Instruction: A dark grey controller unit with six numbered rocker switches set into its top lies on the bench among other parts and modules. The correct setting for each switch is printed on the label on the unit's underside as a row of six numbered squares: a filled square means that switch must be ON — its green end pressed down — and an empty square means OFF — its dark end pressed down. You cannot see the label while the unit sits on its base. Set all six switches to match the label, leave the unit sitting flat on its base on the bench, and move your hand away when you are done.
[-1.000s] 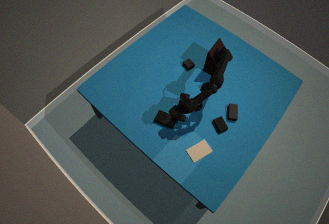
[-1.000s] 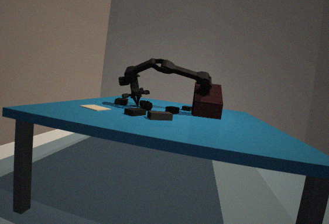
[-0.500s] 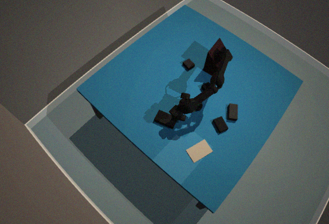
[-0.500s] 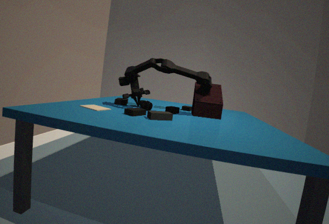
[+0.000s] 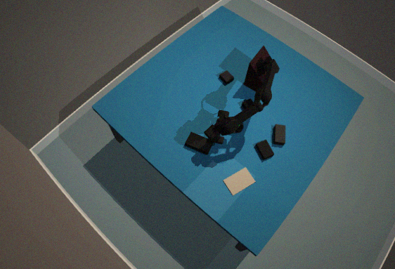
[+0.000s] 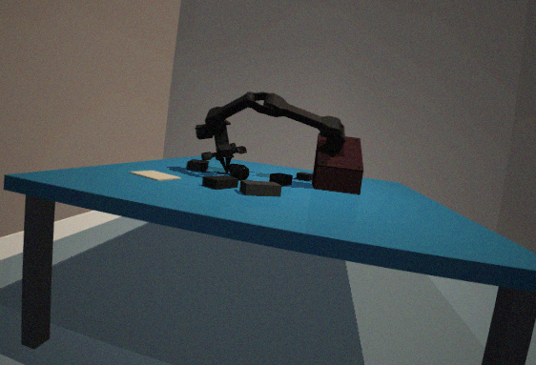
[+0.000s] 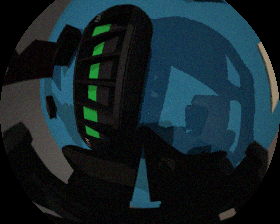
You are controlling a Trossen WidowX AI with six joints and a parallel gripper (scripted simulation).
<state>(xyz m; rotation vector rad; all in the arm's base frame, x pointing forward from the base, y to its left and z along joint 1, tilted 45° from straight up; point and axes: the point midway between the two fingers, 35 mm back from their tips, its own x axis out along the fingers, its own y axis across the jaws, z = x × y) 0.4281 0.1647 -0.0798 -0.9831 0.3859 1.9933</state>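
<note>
The dark controller unit (image 7: 135, 65) (image 6: 239, 172) (image 5: 240, 128) has rounded ends and sits on the blue bench, mostly hidden under the arm in the top view. In the wrist view its row of rocker switches faces up, with green ends along the left side; which ends are pressed down is too dark to tell. The label is hidden underneath. My gripper (image 7: 143, 129) (image 6: 226, 172) is shut and empty, pointing down. Its tips are low beside the unit, near the lower end of the switch row in the wrist view; whether they touch it is unclear.
Dark blocks (image 5: 198, 143) (image 5: 263, 149) (image 5: 279, 134) lie around the arm. A small block (image 5: 226, 77) (image 6: 304, 176) and another block (image 5: 248, 105) (image 6: 281, 179) lie nearer the red-brown base box (image 6: 338, 179). A cream card (image 5: 239, 181) (image 6: 155, 174) lies flat.
</note>
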